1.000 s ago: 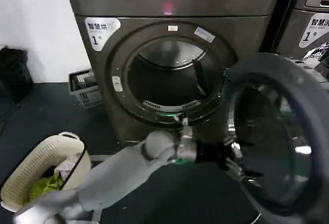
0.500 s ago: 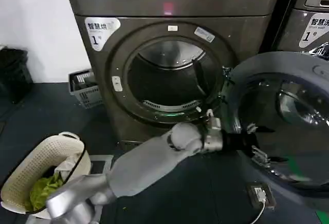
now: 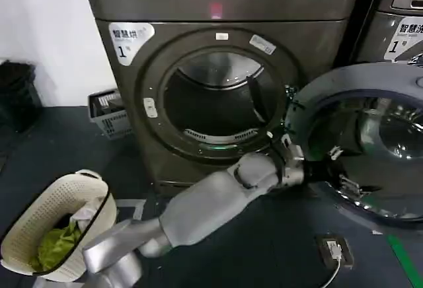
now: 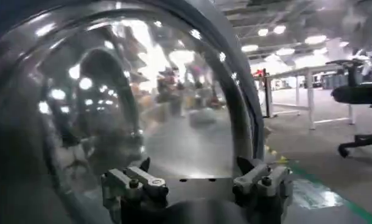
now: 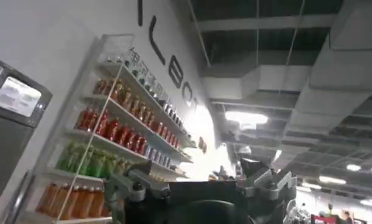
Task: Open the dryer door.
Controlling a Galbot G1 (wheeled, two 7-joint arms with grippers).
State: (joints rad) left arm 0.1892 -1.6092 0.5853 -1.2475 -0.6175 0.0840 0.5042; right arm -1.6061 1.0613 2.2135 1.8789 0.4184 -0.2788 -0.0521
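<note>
The dryer door (image 3: 370, 80) stands swung wide open to the right of the drum opening (image 3: 218, 103), its grey inner face and bowl glass (image 3: 390, 136) turned toward me. My left arm reaches across the floor to it, and my left gripper (image 3: 342, 168) is open right at the inner side of the door, near the glass. In the left wrist view the same gripper (image 4: 198, 178) has its fingers spread, with the curved glass (image 4: 143, 91) just beyond them; I cannot tell whether they touch. My right gripper (image 5: 201, 179) is open and empty, pointing up at shelves and ceiling.
A cream laundry basket (image 3: 30, 225) with green cloth sits on the floor at the left. A grey crate (image 3: 109, 113) stands beside the dryer. A second machine (image 3: 396, 10) is at the right. A socket with a cable (image 3: 332, 248) and green floor tape (image 3: 404, 256) lie below the door.
The door has swung further open to the right and away from me. My left arm has stretched out rightward with it, the gripper staying at the door's inner side.
</note>
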